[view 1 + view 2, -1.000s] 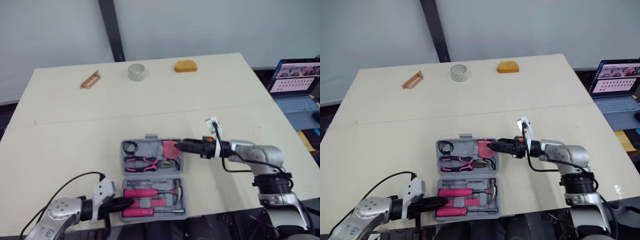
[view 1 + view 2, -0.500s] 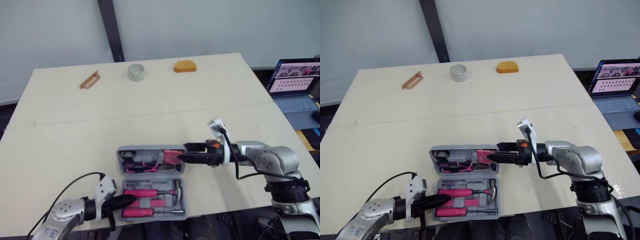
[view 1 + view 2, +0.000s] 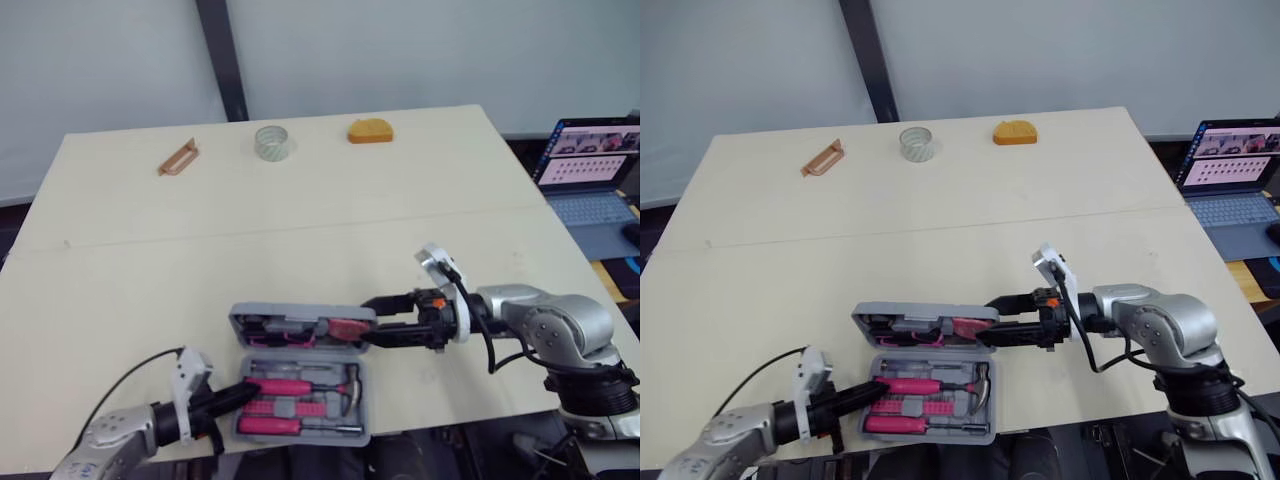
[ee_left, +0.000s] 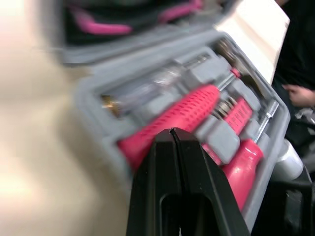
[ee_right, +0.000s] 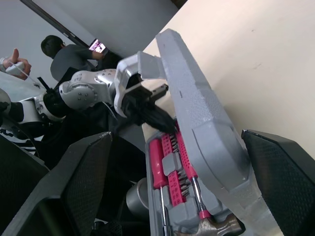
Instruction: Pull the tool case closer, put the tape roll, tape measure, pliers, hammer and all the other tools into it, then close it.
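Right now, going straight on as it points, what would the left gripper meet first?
Probably the pink handle in the near half of the tool case: the left gripper, shut, points at it and may already touch.

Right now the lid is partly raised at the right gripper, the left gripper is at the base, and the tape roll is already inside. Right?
No: the left eye view shows the tape roll far across the table, not inside the tool case. The lid at the right gripper and the left gripper at the base are correct.

no readable text, labels or numbers
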You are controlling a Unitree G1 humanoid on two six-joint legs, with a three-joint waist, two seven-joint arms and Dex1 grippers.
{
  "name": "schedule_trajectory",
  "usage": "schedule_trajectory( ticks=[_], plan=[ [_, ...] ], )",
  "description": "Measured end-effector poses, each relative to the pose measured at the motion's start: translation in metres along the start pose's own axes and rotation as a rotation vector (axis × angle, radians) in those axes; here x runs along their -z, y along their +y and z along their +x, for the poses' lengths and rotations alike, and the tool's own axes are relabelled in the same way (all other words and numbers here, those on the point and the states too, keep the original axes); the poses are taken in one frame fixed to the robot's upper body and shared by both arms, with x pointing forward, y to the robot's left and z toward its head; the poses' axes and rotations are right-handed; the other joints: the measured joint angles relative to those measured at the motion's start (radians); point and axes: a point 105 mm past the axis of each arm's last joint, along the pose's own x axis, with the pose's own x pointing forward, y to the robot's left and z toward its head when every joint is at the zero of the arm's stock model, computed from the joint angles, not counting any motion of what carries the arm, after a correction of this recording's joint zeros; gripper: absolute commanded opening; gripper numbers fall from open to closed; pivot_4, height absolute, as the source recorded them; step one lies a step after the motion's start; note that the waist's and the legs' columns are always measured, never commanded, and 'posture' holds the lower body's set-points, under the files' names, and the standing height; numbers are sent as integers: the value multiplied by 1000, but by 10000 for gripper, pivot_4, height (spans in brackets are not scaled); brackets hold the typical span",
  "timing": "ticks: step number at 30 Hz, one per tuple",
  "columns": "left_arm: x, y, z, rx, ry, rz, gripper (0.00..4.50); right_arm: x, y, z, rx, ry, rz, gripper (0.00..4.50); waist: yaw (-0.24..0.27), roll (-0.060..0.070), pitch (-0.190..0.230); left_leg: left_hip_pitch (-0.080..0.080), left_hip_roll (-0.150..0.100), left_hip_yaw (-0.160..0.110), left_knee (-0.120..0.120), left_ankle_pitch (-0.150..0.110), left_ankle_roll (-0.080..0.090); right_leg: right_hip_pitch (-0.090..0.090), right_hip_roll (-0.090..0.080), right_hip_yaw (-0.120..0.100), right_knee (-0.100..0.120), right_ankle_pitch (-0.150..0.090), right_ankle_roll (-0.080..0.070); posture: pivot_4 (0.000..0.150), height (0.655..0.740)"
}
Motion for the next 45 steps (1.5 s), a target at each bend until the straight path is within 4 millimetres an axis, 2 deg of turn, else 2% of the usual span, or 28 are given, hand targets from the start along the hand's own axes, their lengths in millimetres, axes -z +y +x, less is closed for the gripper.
schedule_trajectory(
  ticks=[3, 9, 14, 21, 24, 27, 32, 34, 35, 39, 43, 45],
  plan=[
    [-9, 7, -11, -34, -11, -6, 0, 5, 4, 2, -18, 25, 1, 44542, 1, -2, 1, 0, 0, 0, 0, 0, 0, 0, 0, 0, 0, 0, 0, 1500, 7400],
    [-30, 16, -19, -57, -39, 16, 0, 13, 14, 8, -74, 57, 5, 44542, 5, -3, 2, -1, 0, 0, 3, 0, 0, 0, 0, 0, 0, 1, -1, 1500, 7400],
    [-37, 24, -25, -77, -48, 27, 0, 23, 21, 10, -94, 99, 8, 44542, 5, -4, 3, -1, 0, 0, 3, 0, 0, 0, 0, 0, 0, 1, -1, 1500, 7400],
    [-45, 29, -24, -76, -66, 51, 0, 27, 22, 6, -95, 101, 22, 44542, 5, -7, 4, -2, 0, 0, 6, -1, 0, 0, 0, 0, 0, 1, -2, 1500, 7400],
    [-50, 35, -23, -88, -80, 63, 0, 26, 20, -4, -60, 76, 26, 44542, 6, -8, 5, -3, 0, 0, 6, -1, 0, 0, 0, 0, 0, 2, -2, 1500, 7400],
    [-55, 43, -24, -132, -85, 103, 8105, 18, 7, -23, 45, 11, 19, 45000, 16, -10, 6, -3, 0, 0, 7, -1, 0, 0, 0, 0, 0, 2, -2, 1500, 7400],
    [-67, 67, -40, -245, -100, 173, 32843, 11, -27, -73, 308, -113, 22, 45000, 26, -11, 7, -5, 0, 0, 7, -1, 1, -1, 0, 0, 0, 2, -2, 1500, 7400],
    [-75, 80, -56, -304, -105, 197, 43265, 10, -36, -102, 418, -156, 30, 45000, 31, -12, 8, -6, 0, 0, 8, -1, 1, -1, 0, 0, 0, 3, -2, 1500, 7400],
    [-78, 86, -64, -329, -103, 206, 44784, 12, -40, -116, 481, -158, 18, 45000, 33, -12, 8, -6, 0, 0, 8, -1, 1, -1, 0, 0, -1, 3, -2, 1500, 7400],
    [-90, 101, -83, -397, -100, 248, 44784, 26, -50, -153, 650, -140, -23, 45000, 31, -13, 8, -5, 0, 2, 7, -2, 2, -2, 0, 0, -1, 3, -2, 1500, 7400],
    [-100, 114, -102, -461, -82, 289, 44784, 53, -54, -180, 761, -40, -50, 45000, 25, -12, 9, -5, 0, 3, 6, -2, 2, -2, 0, 0, -2, 3, -2, 1500, 7400],
    [-100, 119, -109, -479, -85, 290, 44784, 61, -56, -187, 787, -16, -56, 45000, 24, -12, 9, -3, 0, 4, 5, -2, 2, -2, 0, 0, -2, 3, -1, 1500, 7400]
  ],
)
